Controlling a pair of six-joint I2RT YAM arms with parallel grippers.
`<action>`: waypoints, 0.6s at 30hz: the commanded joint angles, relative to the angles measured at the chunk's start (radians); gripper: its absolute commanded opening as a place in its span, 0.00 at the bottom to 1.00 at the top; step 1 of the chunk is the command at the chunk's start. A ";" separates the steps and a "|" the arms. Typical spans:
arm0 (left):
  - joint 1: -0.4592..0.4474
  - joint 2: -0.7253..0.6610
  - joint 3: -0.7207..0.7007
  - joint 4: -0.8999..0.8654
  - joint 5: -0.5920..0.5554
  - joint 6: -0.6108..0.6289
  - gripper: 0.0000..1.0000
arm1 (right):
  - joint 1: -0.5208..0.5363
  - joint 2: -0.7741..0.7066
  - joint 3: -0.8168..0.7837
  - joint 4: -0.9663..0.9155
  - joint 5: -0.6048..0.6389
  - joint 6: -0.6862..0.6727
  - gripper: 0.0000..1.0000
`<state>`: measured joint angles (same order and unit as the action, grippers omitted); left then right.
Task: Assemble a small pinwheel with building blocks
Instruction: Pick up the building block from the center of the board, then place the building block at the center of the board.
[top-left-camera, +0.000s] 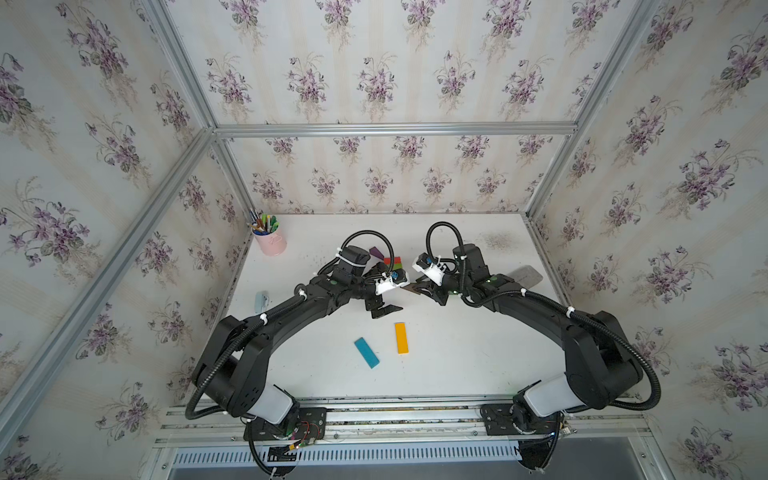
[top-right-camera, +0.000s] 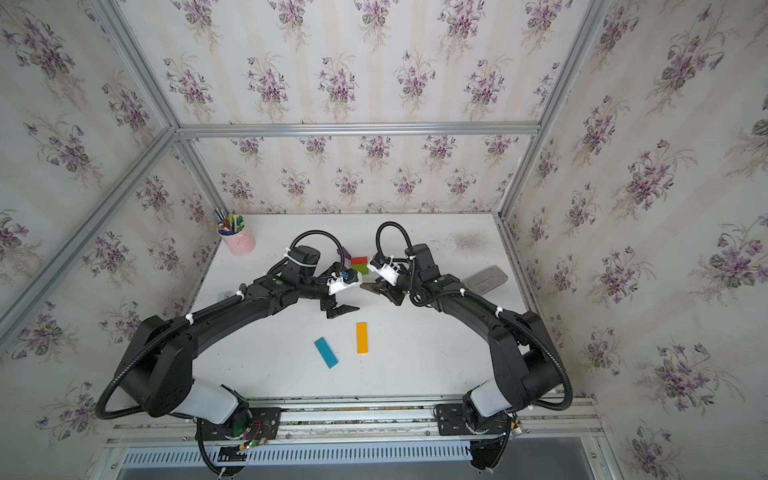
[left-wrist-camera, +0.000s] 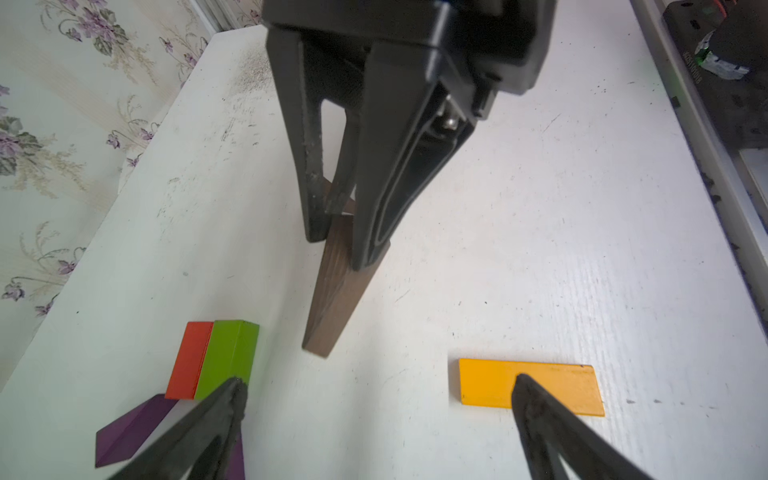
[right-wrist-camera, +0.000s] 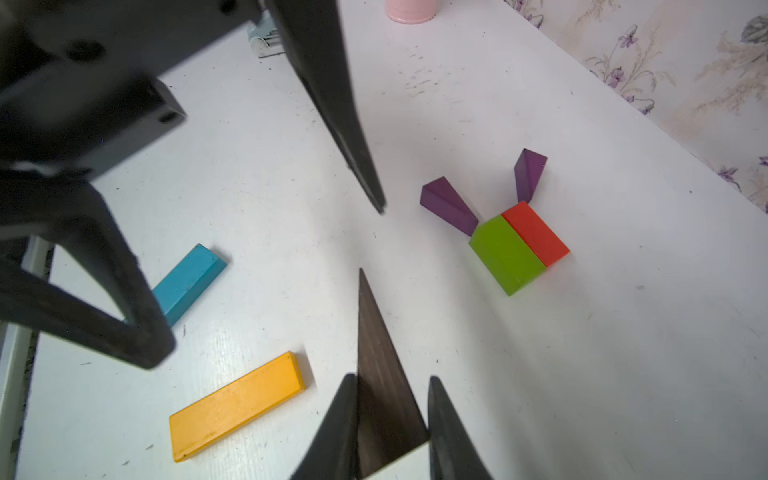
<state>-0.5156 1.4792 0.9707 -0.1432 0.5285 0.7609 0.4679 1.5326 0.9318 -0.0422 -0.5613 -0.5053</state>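
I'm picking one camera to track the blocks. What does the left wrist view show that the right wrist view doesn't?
Only left wrist: the right gripper from outside, shut on the brown wedge. Only right wrist: the blue bar, the pink cup, the open left gripper from outside. Both: brown wedge, orange bar, red and green blocks, purple wedges.

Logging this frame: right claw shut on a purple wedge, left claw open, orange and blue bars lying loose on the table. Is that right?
Not quite. The wedge in the right claw is dark brown, not purple; the right wrist view shows it. The two purple wedges lie on the table. The rest is right: left claw open, orange bar and blue bar lying loose.
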 joint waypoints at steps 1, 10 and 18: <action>0.026 -0.072 -0.028 0.003 -0.055 -0.047 1.00 | -0.019 0.060 0.036 0.032 0.038 -0.028 0.21; 0.109 -0.301 -0.086 -0.092 -0.219 -0.255 1.00 | -0.054 0.255 0.100 0.153 0.149 -0.006 0.20; 0.137 -0.350 -0.149 -0.090 -0.190 -0.310 1.00 | -0.058 0.318 0.152 0.162 0.243 0.016 0.20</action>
<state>-0.3817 1.1320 0.8280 -0.2253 0.3340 0.4862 0.4110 1.8294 1.0573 0.1009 -0.3584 -0.4995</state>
